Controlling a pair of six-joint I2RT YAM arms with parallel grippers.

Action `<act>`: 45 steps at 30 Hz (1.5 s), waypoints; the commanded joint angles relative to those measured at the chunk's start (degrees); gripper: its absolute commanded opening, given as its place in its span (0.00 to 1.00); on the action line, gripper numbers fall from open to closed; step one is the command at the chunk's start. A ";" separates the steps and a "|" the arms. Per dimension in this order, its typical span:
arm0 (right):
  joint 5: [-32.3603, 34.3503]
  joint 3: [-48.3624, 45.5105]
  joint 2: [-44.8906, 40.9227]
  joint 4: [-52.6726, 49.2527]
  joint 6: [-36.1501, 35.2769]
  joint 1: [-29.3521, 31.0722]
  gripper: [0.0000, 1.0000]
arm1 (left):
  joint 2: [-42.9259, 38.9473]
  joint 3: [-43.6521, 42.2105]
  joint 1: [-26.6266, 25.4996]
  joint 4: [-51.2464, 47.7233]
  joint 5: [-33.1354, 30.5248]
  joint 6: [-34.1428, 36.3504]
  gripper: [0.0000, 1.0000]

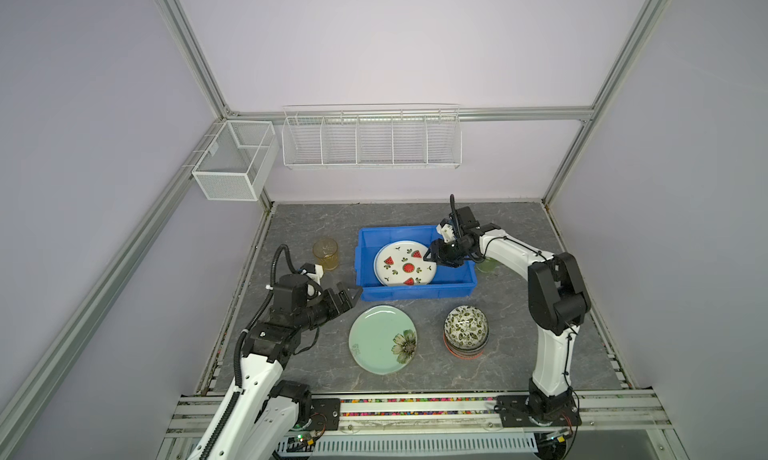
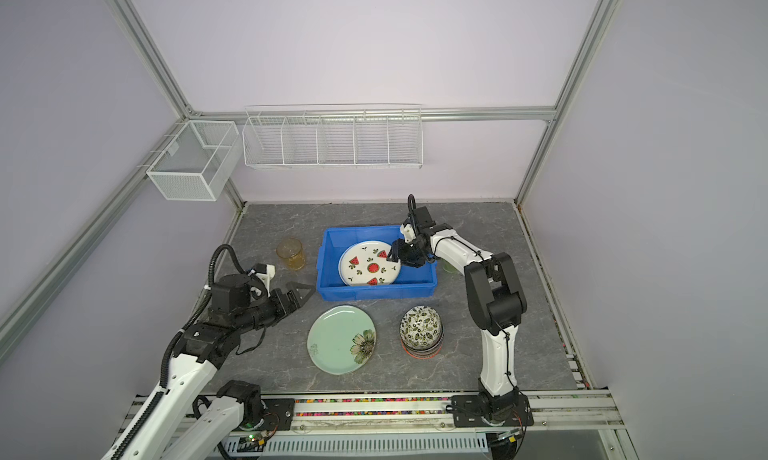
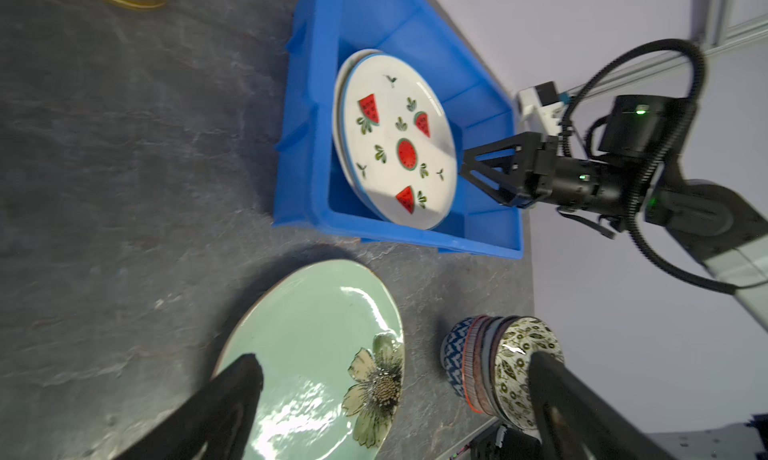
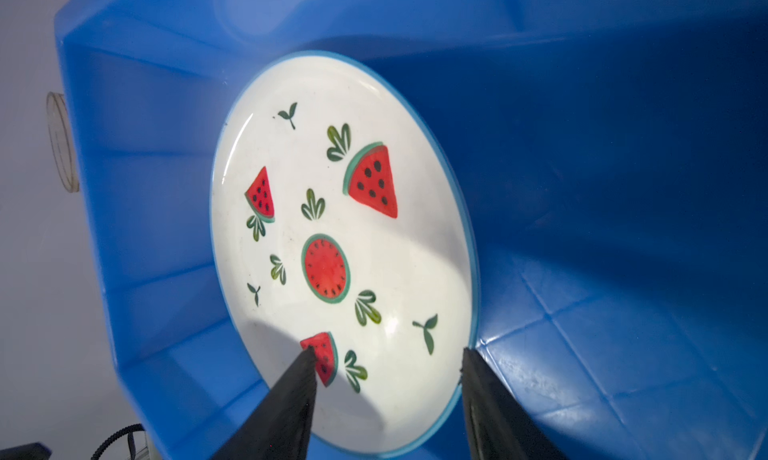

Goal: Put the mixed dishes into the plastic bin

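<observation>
Plate [image 1: 405, 263] in bin [image 1: 415, 291], R gripper [image 4: 386, 351] adj.

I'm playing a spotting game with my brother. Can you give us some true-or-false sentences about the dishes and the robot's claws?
1. The watermelon plate lies inside the blue bin. True.
2. The pale green plate is in the bin too. False: it lies on the table, in front of the bin.
3. The left gripper is holding the amber cup. False: its jaws are open and empty, and the cup stands by itself on the table.
4. The small bowls sit in one stack on the table. True.
5. The right gripper is open at the watermelon plate's edge. True.
</observation>
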 commanded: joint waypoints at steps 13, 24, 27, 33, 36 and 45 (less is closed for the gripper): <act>9.89 -7.08 -22.36 -8.92 -4.06 12.62 0.88 | -6.55 0.26 0.19 -21.35 -6.34 -4.54 0.99; 17.80 -16.45 -25.90 -5.73 3.00 29.46 0.88 | -11.30 -7.74 -6.04 -20.16 -3.99 -9.81 0.99; 18.13 -18.03 -24.27 -3.77 4.81 31.83 0.88 | -11.50 -9.71 -9.08 -18.43 -5.35 -11.70 0.99; 18.07 -19.84 -20.44 -0.33 7.34 33.98 0.88 | -11.88 -15.71 -9.78 -13.66 -3.67 -13.79 0.99; 17.83 -20.62 -18.72 0.67 8.31 33.97 0.88 | -11.68 -17.76 -9.74 -11.15 -2.65 -14.62 0.99; 15.74 -21.04 -13.50 3.45 9.68 33.23 0.88 | -9.33 -21.63 -9.75 -0.75 1.66 -16.25 0.99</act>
